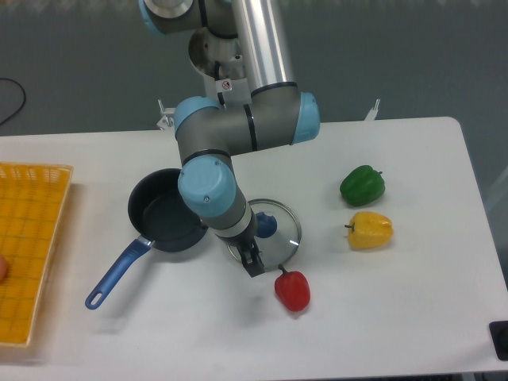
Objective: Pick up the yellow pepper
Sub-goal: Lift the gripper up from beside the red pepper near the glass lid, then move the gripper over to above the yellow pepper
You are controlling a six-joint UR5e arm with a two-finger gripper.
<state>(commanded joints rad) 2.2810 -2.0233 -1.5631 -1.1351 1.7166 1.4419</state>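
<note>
Yellow pepper (pixel 371 230): lying on its side on the white bench (pixel 413 317), toward the right, dark stem pointing left, nothing touching it. Green pepper (pixel 363 184): just behind the yellow one, close but apart from it. Red pepper (pixel 293 290): nearer the front edge, left of the yellow one and well apart from it, stem pointing up and to the left. Glass lid (pixel 278 230): flat on the bench with a blue knob, between the red pepper and the pan, partly hidden by the arm. Pan (pixel 163 218): dark, with a blue handle running toward the front left. Yellow tray (pixel 32 246): at the left edge of the bench. Gripper (pixel 252 262): dark, hanging well above the front rim of the lid, just beside the red pepper and well away from the yellow pepper; how far it stands open cannot be told from here, and nothing can be seen in its hold.
</note>
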